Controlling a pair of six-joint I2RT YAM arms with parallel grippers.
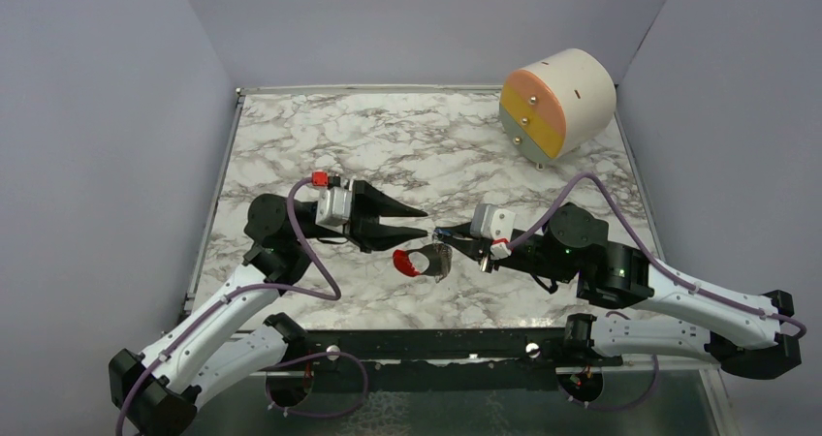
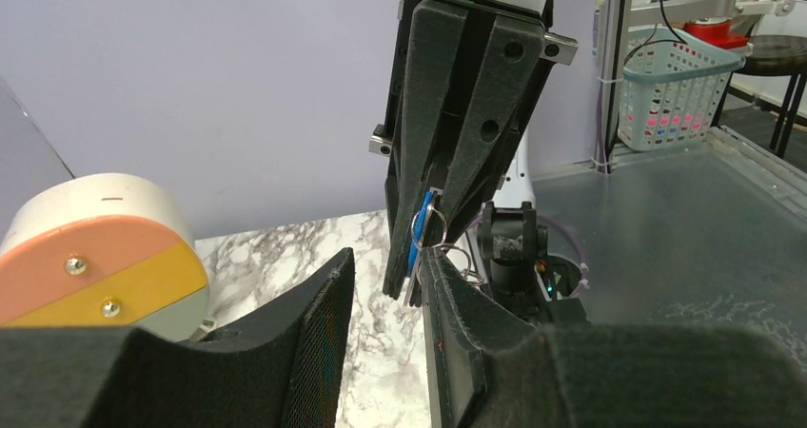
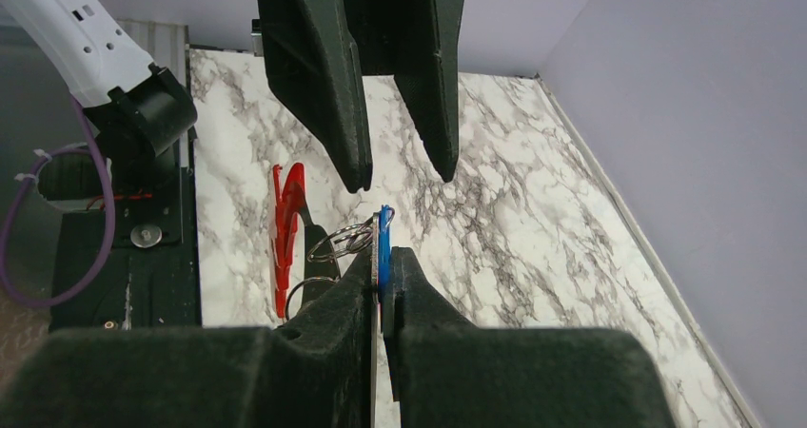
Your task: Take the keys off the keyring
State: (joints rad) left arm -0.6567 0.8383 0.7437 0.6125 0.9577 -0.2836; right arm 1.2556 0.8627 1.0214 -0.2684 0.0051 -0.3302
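blue keys (image 3: 383,230) stand edge-on in right gripper (image 3: 383,257), pointing at left gripper (image 3: 403,179).

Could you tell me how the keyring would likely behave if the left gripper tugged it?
Probably floppy: the keyring dangles off the blue key pinched in the right gripper, its red part hanging loose. It looks light, so it would likely swing. Its thin wire loops might slip from the open left gripper.
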